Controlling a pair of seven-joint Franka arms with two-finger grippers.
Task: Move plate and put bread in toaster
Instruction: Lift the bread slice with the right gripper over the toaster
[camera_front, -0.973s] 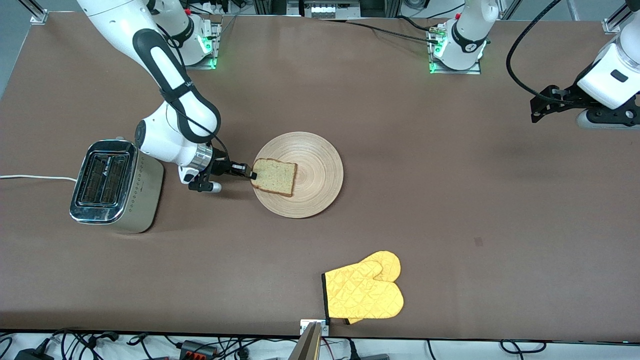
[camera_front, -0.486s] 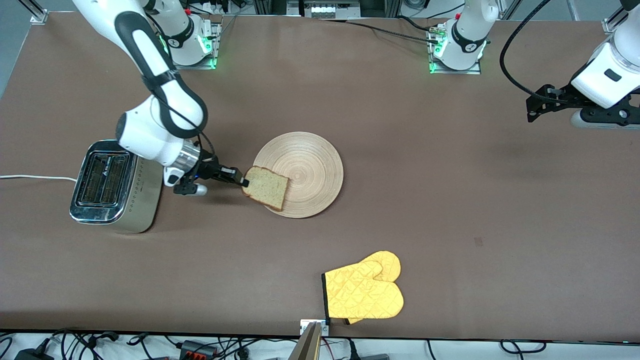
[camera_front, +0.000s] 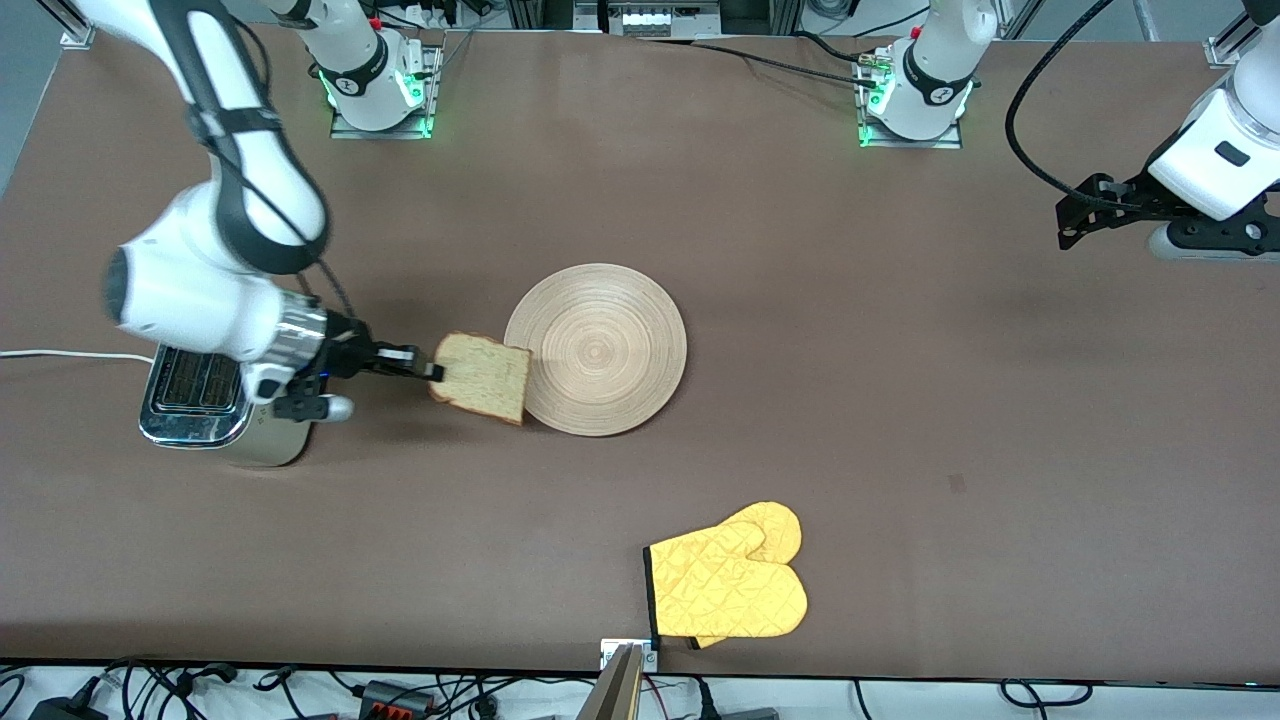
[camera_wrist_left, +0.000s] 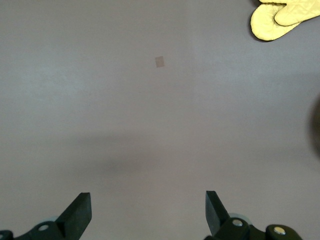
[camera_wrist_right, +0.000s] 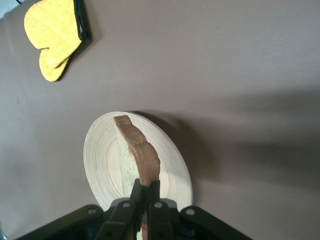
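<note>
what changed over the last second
The right end effector, shut on the bread, lifted it off the plate and carried it toward the toaster; the slice now hangs over the plate's edge at the right arm's end. The left end effector shifted only slightly, open over bare table. Plate, toaster and mitt stayed put.

A robotics lab, not a home kitchen: 2 white robot arm bases (camera_front: 375, 75) with green status lights are bolted onto a wide brown desk (camera_front: 900, 400), aluminium framing (camera_front: 70, 25) stands at its corners, and black cables and power strips (camera_front: 380, 692) trail along its near edge.
</note>
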